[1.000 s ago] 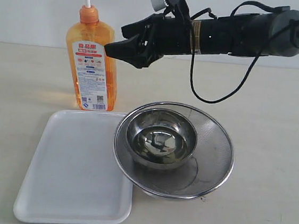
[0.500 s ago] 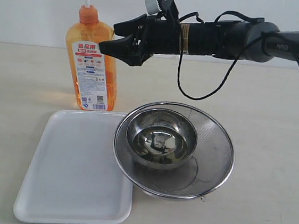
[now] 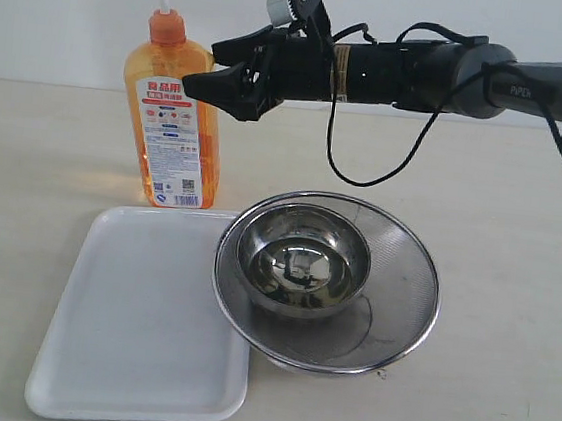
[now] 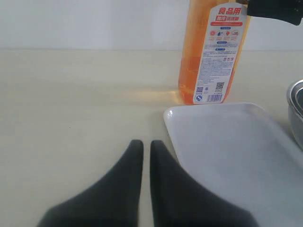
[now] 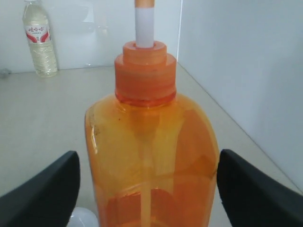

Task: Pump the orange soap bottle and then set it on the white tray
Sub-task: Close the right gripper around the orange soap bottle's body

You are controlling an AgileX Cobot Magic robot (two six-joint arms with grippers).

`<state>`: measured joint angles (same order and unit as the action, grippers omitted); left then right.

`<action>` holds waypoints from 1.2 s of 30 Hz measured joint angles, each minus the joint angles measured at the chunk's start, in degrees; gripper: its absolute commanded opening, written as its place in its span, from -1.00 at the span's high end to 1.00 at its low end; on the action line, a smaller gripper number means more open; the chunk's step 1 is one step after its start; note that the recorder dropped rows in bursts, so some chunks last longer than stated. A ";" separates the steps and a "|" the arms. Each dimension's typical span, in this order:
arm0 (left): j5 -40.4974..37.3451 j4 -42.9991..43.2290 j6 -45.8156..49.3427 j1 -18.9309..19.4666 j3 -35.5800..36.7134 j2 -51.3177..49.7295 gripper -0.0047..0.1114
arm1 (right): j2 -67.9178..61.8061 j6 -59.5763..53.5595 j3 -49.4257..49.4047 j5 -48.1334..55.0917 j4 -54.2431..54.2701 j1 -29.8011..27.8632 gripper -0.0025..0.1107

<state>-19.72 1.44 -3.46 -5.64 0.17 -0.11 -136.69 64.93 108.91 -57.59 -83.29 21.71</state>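
The orange soap bottle (image 3: 174, 129) stands upright on the table just behind the far edge of the white tray (image 3: 138, 326). Its pump head is raised on the white stem. My right gripper (image 3: 203, 68) reaches in from the right at the bottle's shoulder. In the right wrist view this gripper (image 5: 147, 161) is open, one finger on each side of the bottle (image 5: 151, 156), with a gap on the left side only. My left gripper (image 4: 146, 143) is shut and empty, low over the table beside the tray (image 4: 227, 146), facing the bottle (image 4: 208, 56).
A round steel mesh strainer (image 3: 395, 318) holding a steel bowl (image 3: 303, 263) sits right of the tray, overlapping its right edge. A clear water bottle (image 5: 40, 40) stands far behind by the wall. A white wall runs close along the table's back edge.
My right arm has moved left, bringing its open fingers from beside the bottle to either side of its shoulder. Bottle, tray and strainer have stayed put.
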 measured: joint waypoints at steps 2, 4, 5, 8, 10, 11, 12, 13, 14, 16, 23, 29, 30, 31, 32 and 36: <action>0.00 0.00 0.00 0.00 0.00 0.00 0.83 | 0.00 0.00 0.00 0.11 0.00 0.00 -0.31; 0.00 0.00 0.00 0.00 0.00 0.00 0.83 | 0.00 0.00 0.00 0.35 0.00 0.00 -0.31; 0.00 0.00 0.00 0.00 0.00 0.00 0.83 | 0.00 0.00 0.00 0.44 0.16 0.00 -0.31; 0.00 0.00 0.00 0.00 0.00 0.00 0.83 | 0.00 0.00 0.00 0.72 0.31 0.00 -0.31; 0.00 0.00 0.00 0.00 0.00 0.00 0.83 | 0.00 0.00 0.00 0.97 0.45 0.00 -0.31; 0.00 0.00 0.00 0.00 0.00 0.00 0.83 | 0.00 0.00 0.00 0.96 0.59 0.00 -0.31; 0.00 0.00 0.00 0.00 0.00 0.00 0.83 | 0.00 0.11 0.00 0.96 0.59 0.00 -0.31; 0.00 0.00 0.00 0.00 0.00 0.00 0.83 | 0.00 0.10 0.00 0.96 0.59 0.00 -0.31; 0.00 0.00 0.00 0.00 0.00 0.00 0.83 | 0.00 0.24 0.00 0.96 0.74 0.00 -0.31; 0.00 0.00 0.00 0.00 0.00 0.00 0.83 | 0.00 0.24 0.00 0.96 1.05 0.00 -0.31; 0.00 0.00 0.00 0.00 0.00 0.00 0.83 | 0.00 0.24 0.00 0.96 1.29 0.00 -0.31; 0.00 0.00 0.00 0.00 0.00 0.00 0.83 | 0.00 0.24 0.00 0.96 1.43 0.00 -0.31; 0.00 0.00 0.00 0.00 0.00 0.00 0.83 | 0.00 0.24 0.00 0.96 1.43 0.00 -0.31; 0.00 0.00 0.00 0.00 0.00 0.00 0.83 | 0.00 0.24 0.00 0.96 1.46 0.00 -0.31; 0.00 0.00 0.00 0.00 0.00 0.00 0.83 | 0.00 0.24 0.00 0.96 1.46 0.00 -0.31; 0.00 0.00 0.00 0.00 0.00 0.00 0.83 | 0.00 0.24 0.00 0.96 1.46 0.00 -0.31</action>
<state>-19.72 1.44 -3.46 -5.64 0.17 -0.11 -136.69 65.17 108.91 -56.64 -81.83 21.71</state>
